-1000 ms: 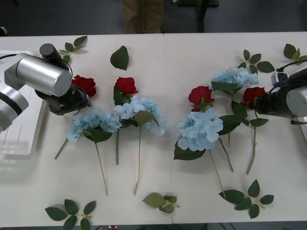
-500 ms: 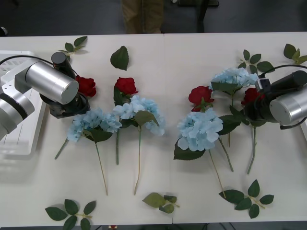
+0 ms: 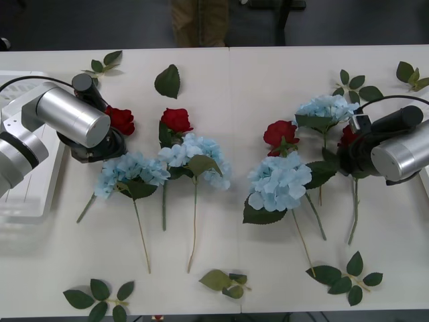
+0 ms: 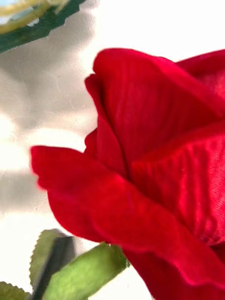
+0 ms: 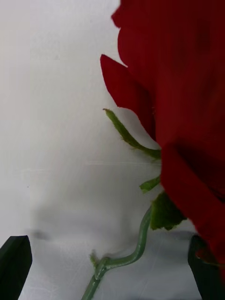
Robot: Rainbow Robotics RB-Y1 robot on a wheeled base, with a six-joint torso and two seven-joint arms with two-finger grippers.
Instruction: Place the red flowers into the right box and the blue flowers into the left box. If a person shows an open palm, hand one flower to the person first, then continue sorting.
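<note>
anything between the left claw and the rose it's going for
Nothing visible. The left claw is open, its black fingers straddling the curled stem of the far-left red rose on bare table, bloom just ahead.

Open table (image 3: pixel 268 80) runs along the far side, only a loose leaf (image 3: pixel 167 80) and a few leaf sprigs lying there. The middle row is packed: blue flowers (image 3: pixel 280 180) and red flowers (image 3: pixel 176 120) overlap, stems crossing toward the near edge. A bare lane splits the two clusters down the centre. Leaf sprigs (image 3: pixel 342 276) dot the near strip, with gaps between them.
</note>
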